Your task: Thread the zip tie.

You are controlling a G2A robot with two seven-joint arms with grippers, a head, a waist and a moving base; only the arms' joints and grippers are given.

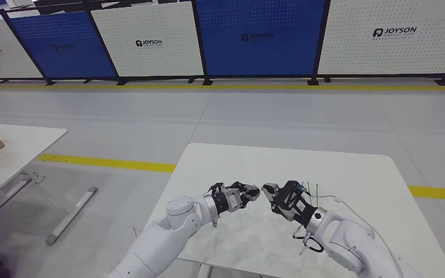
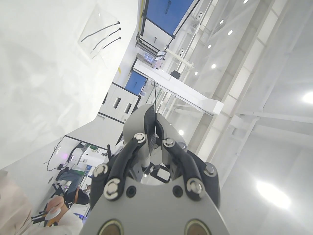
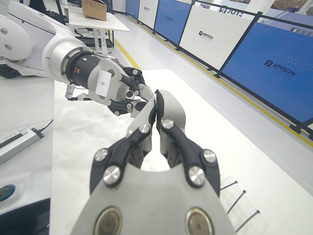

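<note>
From above, two arms met over one white table (image 1: 278, 160), with the left gripper (image 1: 252, 191) and the right gripper (image 1: 268, 189) tip to tip, just beside each other and raised off the surface. A few thin dark strips lay on the table near the right arm's wrist, too small there to count. A second white table (image 1: 24, 142) stood well apart at the far left, and a fence with two blue panels (image 1: 261, 35) ran along the back. From the left wrist, the left gripper (image 2: 152, 110) was clenched on one zip tie (image 2: 154, 94), a thin black strip pinched between its two dark pads, its free end standing straight out past the fingertips. Farther off on the table lay one clear sheet (image 2: 97, 18) carrying three spare zip ties (image 2: 100, 30), side by side and apart from one another, all heads at the same end. From the right wrist, the right gripper (image 3: 156, 103) had its two fingers pressed together at the tips; whether anything was caught between them could not be told. The left gripper (image 3: 144, 99) sat just behind it, its fingertips hidden by the right gripper's near finger. The same three spare zip ties (image 3: 236, 202) lay on the table close by, and one cardboard box (image 3: 94, 8) stood on a far table.
</note>
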